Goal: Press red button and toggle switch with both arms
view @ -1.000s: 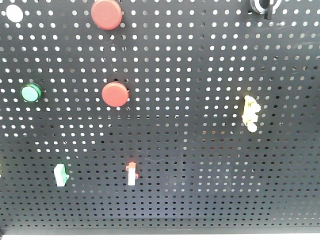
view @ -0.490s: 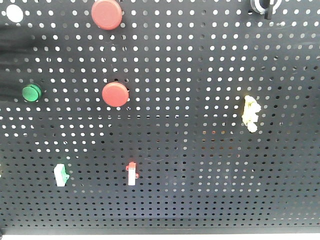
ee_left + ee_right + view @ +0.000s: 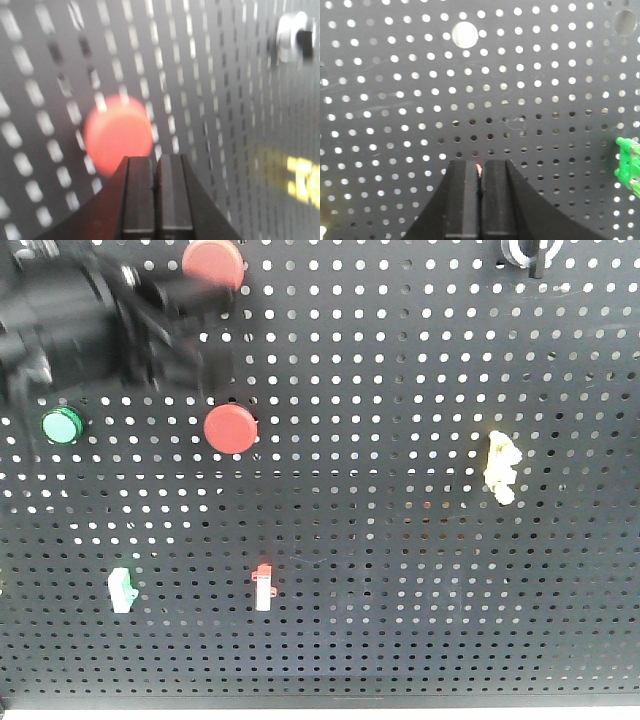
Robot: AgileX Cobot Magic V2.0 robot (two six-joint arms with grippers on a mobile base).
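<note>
Button point(image 3: 117, 135), red, just beyond left gripper point(image 3: 155, 161); jaws closed.

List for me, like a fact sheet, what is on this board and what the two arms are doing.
board: black panel full of holes
red buttons: upper red button, lower red button
green button: left of the lower red one
switches: green switch, red switch, yellow switch
left gripper: fingers together, a red button close ahead; touching or not is unclear
right gripper: fingers together, facing the panel, a red sliver showing at its tips
front view: one blurred black arm at upper left
</note>
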